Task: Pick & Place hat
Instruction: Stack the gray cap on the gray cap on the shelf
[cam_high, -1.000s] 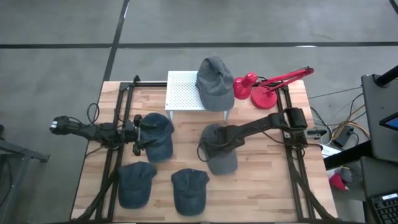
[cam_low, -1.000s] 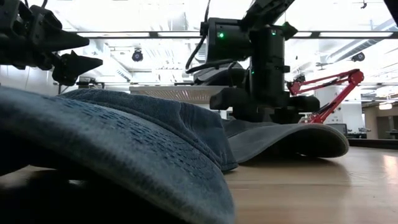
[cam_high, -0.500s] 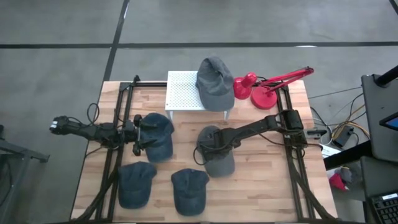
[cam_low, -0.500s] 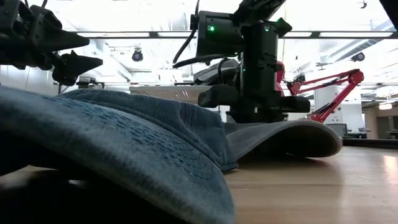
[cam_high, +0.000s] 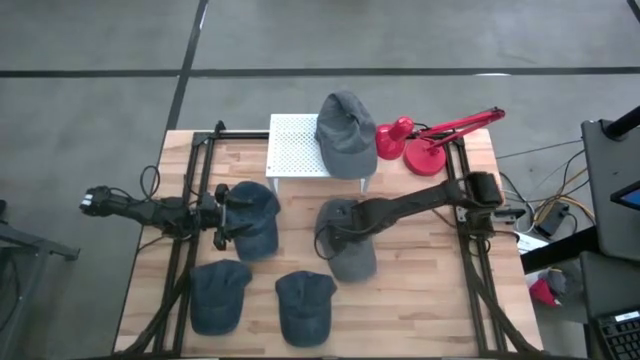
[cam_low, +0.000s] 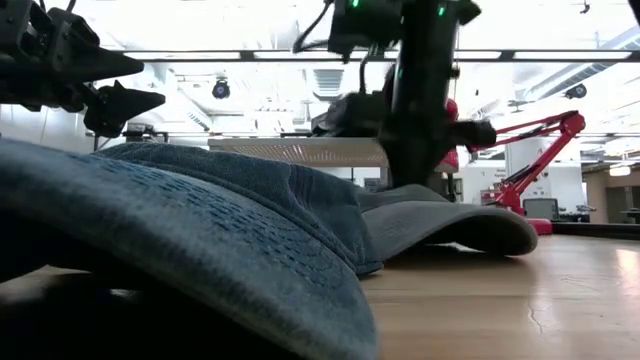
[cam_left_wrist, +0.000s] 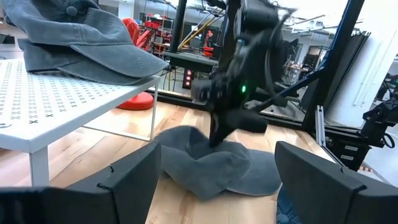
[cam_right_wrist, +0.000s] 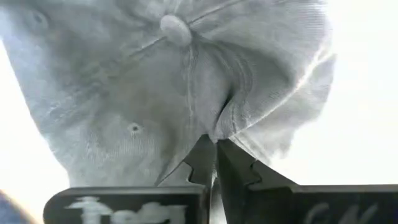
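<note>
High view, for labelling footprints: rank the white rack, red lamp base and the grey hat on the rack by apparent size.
1. White rack, largest, though the hat hides part of it.
2. Grey hat on the rack; it sits higher, so nearer the camera, which may enlarge it a little.
3. Red lamp base, clearly smallest.

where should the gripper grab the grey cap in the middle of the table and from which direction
Pinch the soft crown of the grey cap from straight above. The fabric bunches into a fold the fingers can close on, as the right gripper shows, while the stiff brim lies low against the table.
</note>
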